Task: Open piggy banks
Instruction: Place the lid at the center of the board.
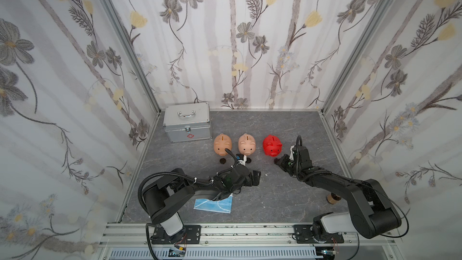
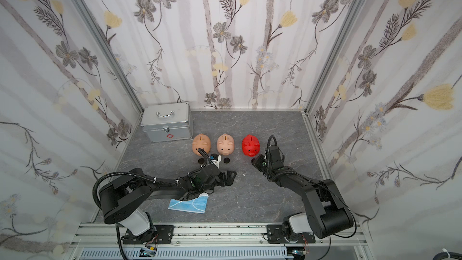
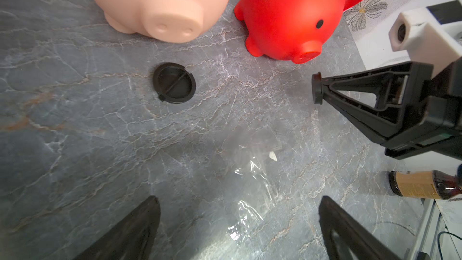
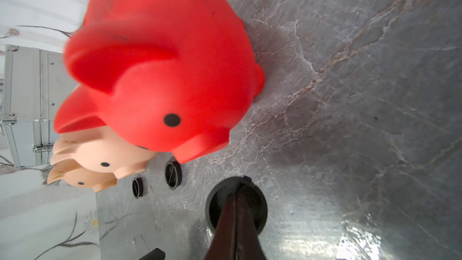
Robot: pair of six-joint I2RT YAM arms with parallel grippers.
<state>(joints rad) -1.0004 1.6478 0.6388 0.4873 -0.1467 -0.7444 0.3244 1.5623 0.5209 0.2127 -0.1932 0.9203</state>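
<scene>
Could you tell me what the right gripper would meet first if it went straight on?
Probably the red piggy bank, around its snout: the right gripper, shut on a black plug, points at it from close by, though exact depth is unclear.

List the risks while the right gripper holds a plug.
The right gripper pinches the black plug at its very fingertips, so the plug may slip and roll.
The plug hangs close to the red piggy bank's snout, and a swing might knock it over.
The left arm hangs over the blue face mask and could drag it.
</scene>
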